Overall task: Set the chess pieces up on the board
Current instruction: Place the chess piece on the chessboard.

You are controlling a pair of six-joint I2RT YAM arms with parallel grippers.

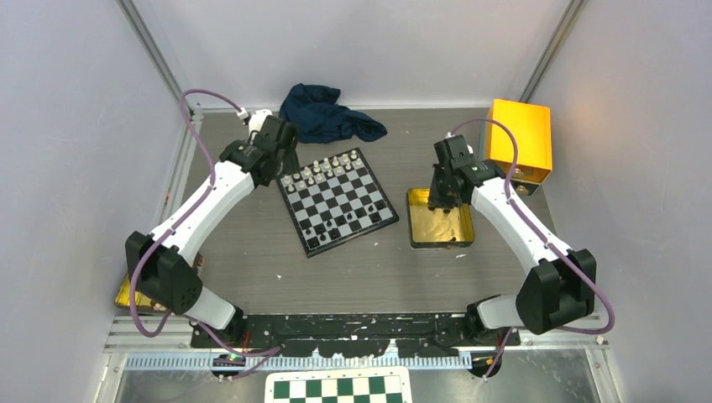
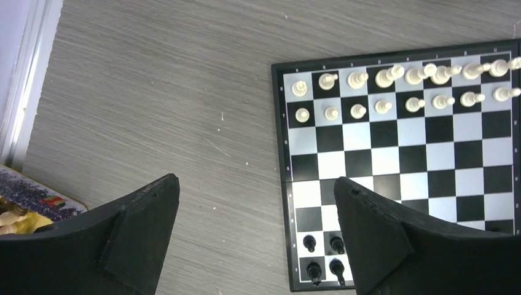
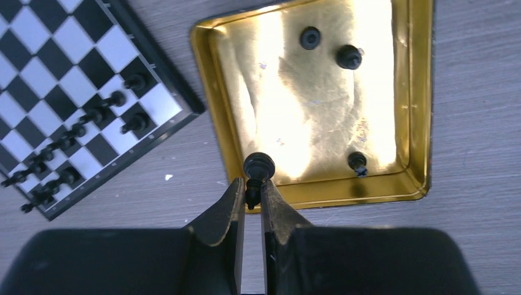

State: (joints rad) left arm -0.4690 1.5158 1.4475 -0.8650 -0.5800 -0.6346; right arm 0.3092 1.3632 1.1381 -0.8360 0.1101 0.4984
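Chess pieces are partly set, and one black piece (image 3: 258, 167) is pinched in my right tool (image 3: 252, 189). The jaws are narrow on its stem, its base pokes past the tips, and its long axis runs along the fingers. It hangs over the gold tray (image 3: 344, 192), just off the board's (image 3: 55, 61) black-row corner. From that tool the board lies to the robot's left, and the corner square nearest the tray looks bare. My left tool (image 2: 256, 184) stands wide and empty beside the board's white end, so I judge the right arm nearer.
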